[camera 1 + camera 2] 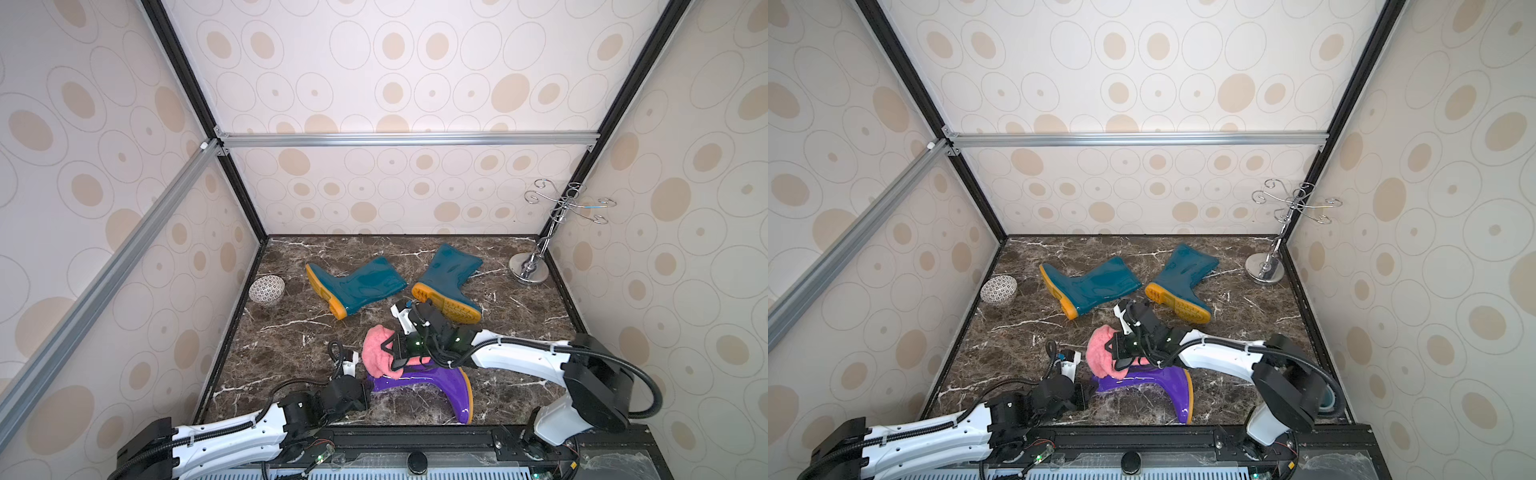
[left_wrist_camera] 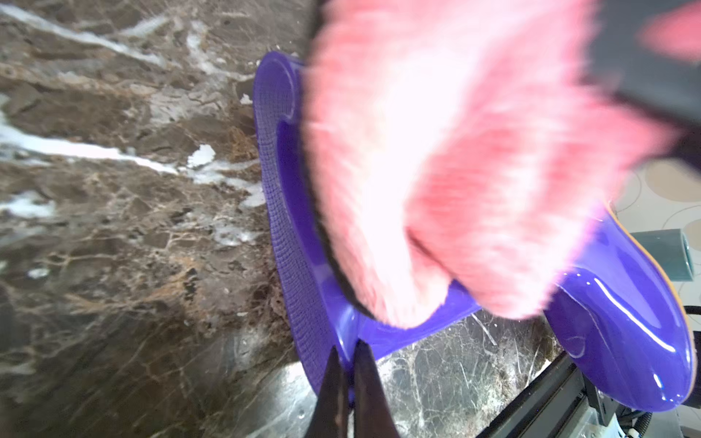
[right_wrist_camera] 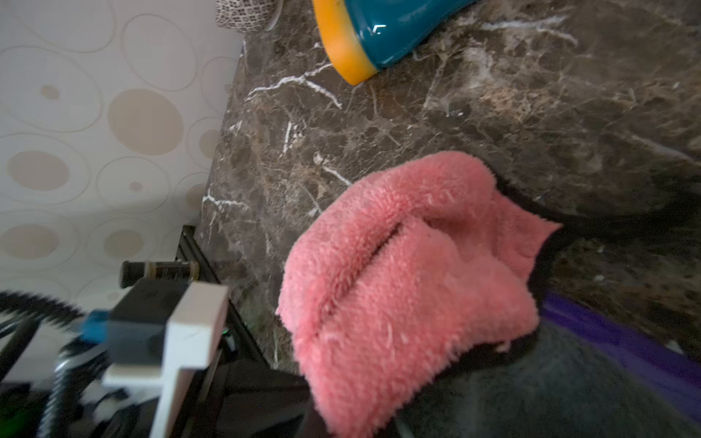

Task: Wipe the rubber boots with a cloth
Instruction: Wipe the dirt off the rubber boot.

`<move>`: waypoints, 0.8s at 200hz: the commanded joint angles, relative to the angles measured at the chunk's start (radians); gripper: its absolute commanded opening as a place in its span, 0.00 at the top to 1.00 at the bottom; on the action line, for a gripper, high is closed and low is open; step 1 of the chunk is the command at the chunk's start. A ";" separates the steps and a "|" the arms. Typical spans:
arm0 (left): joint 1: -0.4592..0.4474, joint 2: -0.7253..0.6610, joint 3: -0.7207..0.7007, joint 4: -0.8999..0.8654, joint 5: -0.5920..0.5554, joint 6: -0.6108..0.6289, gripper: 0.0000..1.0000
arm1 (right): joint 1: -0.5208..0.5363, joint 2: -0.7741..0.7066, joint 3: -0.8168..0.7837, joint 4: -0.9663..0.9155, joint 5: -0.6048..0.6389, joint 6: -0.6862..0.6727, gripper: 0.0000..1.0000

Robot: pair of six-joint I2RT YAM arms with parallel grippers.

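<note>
A purple rubber boot [image 1: 440,386] lies on its side near the front of the marble floor, its yellow-orange sole to the right. My left gripper [image 2: 347,349] is shut on the rim of the purple boot's [image 2: 622,341] shaft opening. The fluffy pink cloth [image 1: 376,349] rests bunched on the purple boot's shaft, and my right gripper [image 1: 395,359] is shut on it; the cloth [image 3: 398,284] hides its fingertips in the right wrist view. Two dark teal boots [image 1: 357,286] [image 1: 449,278] lie on their sides farther back, untouched.
A patterned bowl [image 1: 267,290] sits upside down by the left wall. A chrome hook stand [image 1: 528,268] rises in the back right corner. Wallpapered walls close in three sides, and a black rail [image 1: 415,434] runs along the front edge.
</note>
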 commanded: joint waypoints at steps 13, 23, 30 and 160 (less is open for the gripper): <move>0.003 0.017 0.019 -0.012 -0.071 0.005 1.00 | 0.064 0.052 0.012 -0.034 0.177 0.062 1.00; 0.003 0.024 0.023 -0.012 -0.074 0.006 1.00 | 0.068 0.012 -0.026 -0.072 0.245 0.070 1.00; 0.003 0.028 0.023 -0.006 -0.074 0.008 1.00 | 0.066 -0.026 -0.064 -0.090 0.285 0.075 1.00; 0.002 0.034 0.036 -0.010 -0.096 0.054 1.00 | -0.130 -0.571 -0.066 -0.953 0.384 -0.189 1.00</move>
